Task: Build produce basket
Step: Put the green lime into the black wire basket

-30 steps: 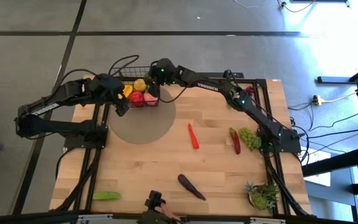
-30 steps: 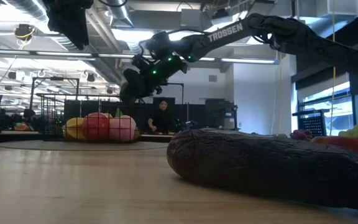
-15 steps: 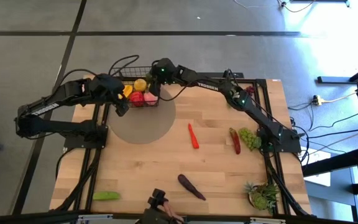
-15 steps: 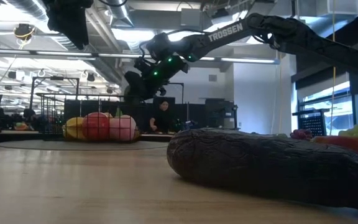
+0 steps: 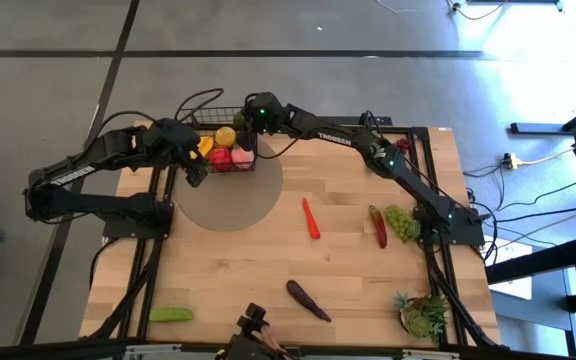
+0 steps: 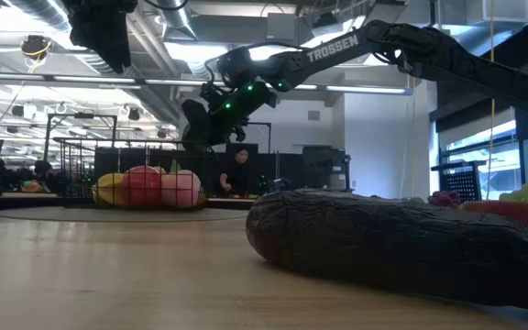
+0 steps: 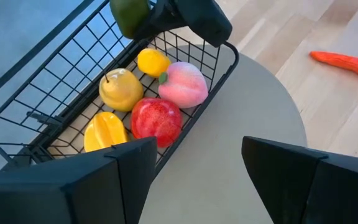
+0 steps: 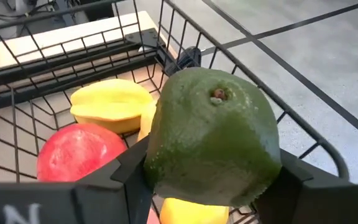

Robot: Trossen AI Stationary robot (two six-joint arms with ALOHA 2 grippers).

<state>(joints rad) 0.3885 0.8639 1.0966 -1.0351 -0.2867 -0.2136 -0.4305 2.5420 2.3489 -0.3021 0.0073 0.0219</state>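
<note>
The black wire basket (image 5: 224,148) stands on a grey round mat (image 5: 230,200) at the table's far left. In it lie a red apple (image 7: 156,119), a pink peach (image 7: 182,85), a yellow pear (image 7: 120,89), a lemon (image 7: 152,61) and a yellow star fruit. My right gripper (image 8: 207,180) is shut on a round green fruit (image 8: 211,137) above the basket's far right end; it also shows in the low view (image 6: 198,124). My left gripper (image 7: 194,171) is open and empty, hovering at the basket's near left side (image 5: 194,166). My right gripper pinches the green fruit between its two fingers (image 8: 122,177), one on each of two opposite sides (image 8: 160,155). The fruit's stem end (image 8: 217,94) faces toward the gripper. The fruit hangs clear above the basket and the fruits in it (image 7: 129,15).
On the wooden table lie a red chilli (image 5: 311,218), a second chilli (image 5: 378,226) beside green grapes (image 5: 401,220), a dark eggplant (image 5: 308,300) near the front, a green cucumber (image 5: 171,314) at the near left, and a spiky potted plant (image 5: 423,315) at the near right.
</note>
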